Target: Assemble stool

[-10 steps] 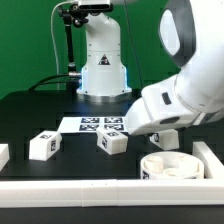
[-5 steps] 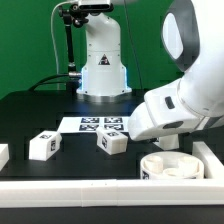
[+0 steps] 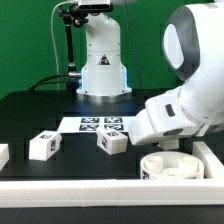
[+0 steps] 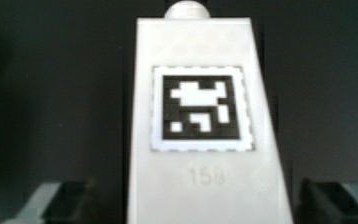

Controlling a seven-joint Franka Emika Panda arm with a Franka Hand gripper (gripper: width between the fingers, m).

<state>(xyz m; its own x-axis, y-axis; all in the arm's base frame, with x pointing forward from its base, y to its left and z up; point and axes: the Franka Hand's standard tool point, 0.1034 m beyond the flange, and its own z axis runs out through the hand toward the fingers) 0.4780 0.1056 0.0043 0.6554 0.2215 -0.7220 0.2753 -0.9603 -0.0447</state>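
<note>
In the wrist view a white stool leg [image 4: 197, 60] with a black-and-white marker tag runs lengthwise between my fingers [image 4: 66, 200]. My gripper [image 4: 197, 205] is open, with a dark gap between the leg and each finger. In the exterior view the arm's wrist [image 3: 175, 115] hides most of the gripper and this leg, just behind the round white seat [image 3: 170, 166] at the front right. Two more tagged legs lie loose on the black table, one [image 3: 42, 145] at the left and one [image 3: 112, 143] in the middle.
The marker board [image 3: 100, 125] lies flat behind the loose legs. A white rim bar [image 3: 70, 190] runs along the front edge and another [image 3: 212, 158] along the exterior view's right. A white piece [image 3: 3, 155] shows at the left edge. The robot base [image 3: 103, 65] stands at the back.
The arm has shifted toward the exterior view's right and slightly lower behind the seat. The loose legs and the seat have not moved.
</note>
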